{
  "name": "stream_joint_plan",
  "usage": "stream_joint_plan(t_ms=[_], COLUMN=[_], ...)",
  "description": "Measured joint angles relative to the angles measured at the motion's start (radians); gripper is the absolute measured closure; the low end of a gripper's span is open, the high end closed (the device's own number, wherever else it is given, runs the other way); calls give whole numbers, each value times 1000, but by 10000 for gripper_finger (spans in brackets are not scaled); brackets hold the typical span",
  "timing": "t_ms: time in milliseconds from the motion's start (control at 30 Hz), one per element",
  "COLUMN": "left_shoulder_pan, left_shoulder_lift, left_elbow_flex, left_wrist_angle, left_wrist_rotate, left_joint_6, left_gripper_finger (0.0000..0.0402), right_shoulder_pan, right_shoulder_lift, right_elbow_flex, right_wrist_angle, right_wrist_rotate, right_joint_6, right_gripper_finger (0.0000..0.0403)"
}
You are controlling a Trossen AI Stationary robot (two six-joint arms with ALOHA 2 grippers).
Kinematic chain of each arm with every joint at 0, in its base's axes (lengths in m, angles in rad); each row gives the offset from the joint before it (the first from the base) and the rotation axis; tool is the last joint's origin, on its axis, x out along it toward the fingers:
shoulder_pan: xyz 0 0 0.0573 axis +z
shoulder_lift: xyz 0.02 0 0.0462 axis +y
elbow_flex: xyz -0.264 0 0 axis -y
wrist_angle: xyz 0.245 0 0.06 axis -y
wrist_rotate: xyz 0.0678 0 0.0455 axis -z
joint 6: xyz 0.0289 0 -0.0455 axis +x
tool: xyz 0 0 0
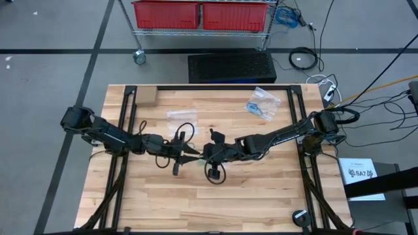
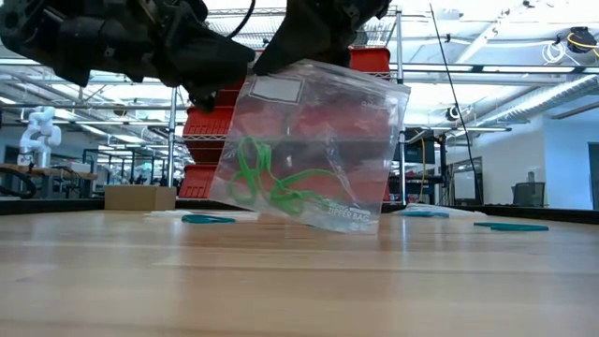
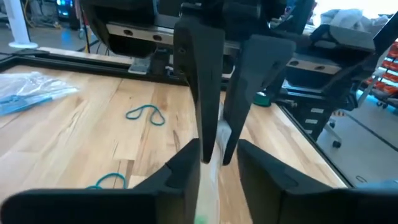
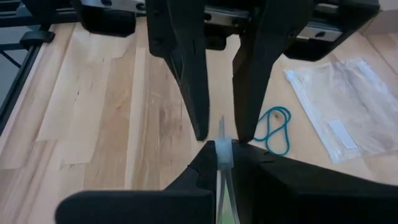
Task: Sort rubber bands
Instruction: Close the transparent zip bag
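Mid-worktop, left tool (image 1: 191,154) is still closing on and right tool (image 1: 208,153) pinches the top edge of a clear bag (image 2: 314,140), right fingers closed on the plastic, holding it above the wood. Green rubber bands (image 2: 271,183) sit inside; teal bands (image 2: 208,219) lie loose toward the far edge. Risk: uneven pull slips the seal or tips the bag, spilling bands.

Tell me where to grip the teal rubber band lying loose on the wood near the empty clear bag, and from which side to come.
Take the teal rubber band from straight above, pinching across its two strands where they run close together. It lies flat on the table, so no side approach gets under it. It sits apart from the empty bag, leaving room for both fingers. Only the right gripper now holds the bag of green bands.
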State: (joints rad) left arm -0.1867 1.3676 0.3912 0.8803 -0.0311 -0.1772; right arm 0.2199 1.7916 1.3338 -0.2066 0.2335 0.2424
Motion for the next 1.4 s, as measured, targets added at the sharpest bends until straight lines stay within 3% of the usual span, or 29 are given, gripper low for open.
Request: stream_joint_plan(t_ms=[333, 767, 1033, 1233, 1400], left_shoulder_pan=[-10, -8, -3, -3, -13], left_shoulder_lift=[24, 20, -54, -85, -37], left_elbow_flex=[29, 38, 34, 34, 50], left_wrist_angle=[-14, 2, -71, -84, -90], left_wrist_rotate=[-3, -13, -30, -34, -30], left_joint_6=[36, 83, 109, 106, 107], left_gripper_finger=[395, 400, 401, 401, 369], right_shoulder_pan=[1, 5, 7, 11, 12], right_shoulder_lift=[-1, -43, -77, -77, -77], right_elbow_flex=[0, 0, 0, 0, 0], right_wrist_angle=[-15, -74, -215, -217, -160], right_wrist_rotate=[-4, 10, 19, 27, 25], right_joint_6=[0, 31, 92, 105, 83], right_gripper_finger=[399, 399, 399, 399, 399])
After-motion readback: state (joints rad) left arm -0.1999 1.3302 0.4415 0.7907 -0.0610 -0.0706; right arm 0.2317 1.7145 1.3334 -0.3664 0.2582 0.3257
